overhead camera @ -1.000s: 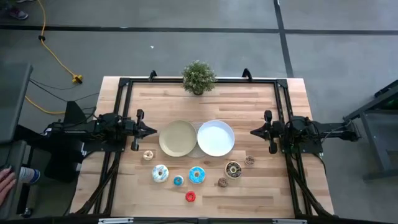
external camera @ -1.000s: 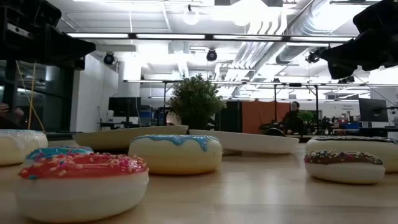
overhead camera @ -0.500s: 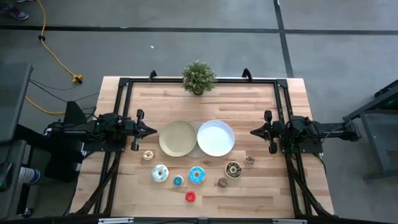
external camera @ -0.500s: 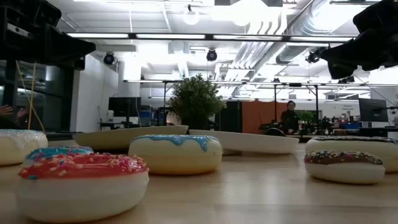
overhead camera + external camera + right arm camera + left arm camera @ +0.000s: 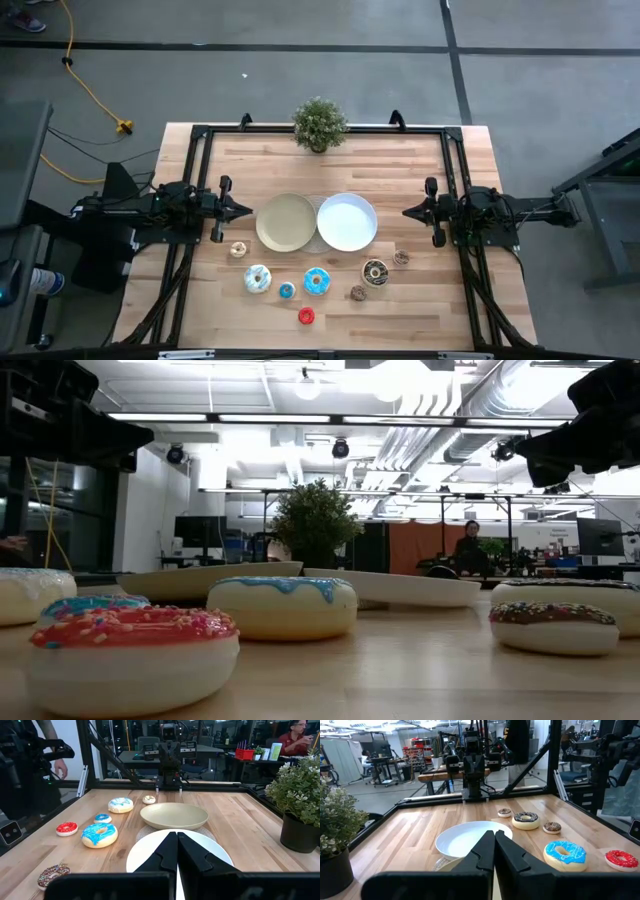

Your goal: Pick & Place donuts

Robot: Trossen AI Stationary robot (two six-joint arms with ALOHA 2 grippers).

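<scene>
Several toy donuts lie flat on the near half of the wooden table: a red one (image 5: 306,316), a large blue one (image 5: 317,281), a small blue one (image 5: 286,291), a white-and-blue one (image 5: 257,278), a small tan one (image 5: 238,250), a dark brown one (image 5: 375,271) and two small brown ones (image 5: 358,293) (image 5: 401,258). My left gripper (image 5: 247,210) hovers shut at the left of the beige plate (image 5: 286,222). My right gripper (image 5: 405,211) hovers shut at the right of the white plate (image 5: 347,221). Both are level, point at each other and touch nothing.
The two plates sit side by side at the table's middle, the white one just meeting the beige one's edge. A potted plant (image 5: 319,125) stands at the far edge. A black frame (image 5: 195,150) borders the table. A person's hand (image 5: 60,767) shows beyond the table.
Both arms and all donuts have stayed still. A person's hand at the picture's left edge, off the table, has drawn out of the high view.
</scene>
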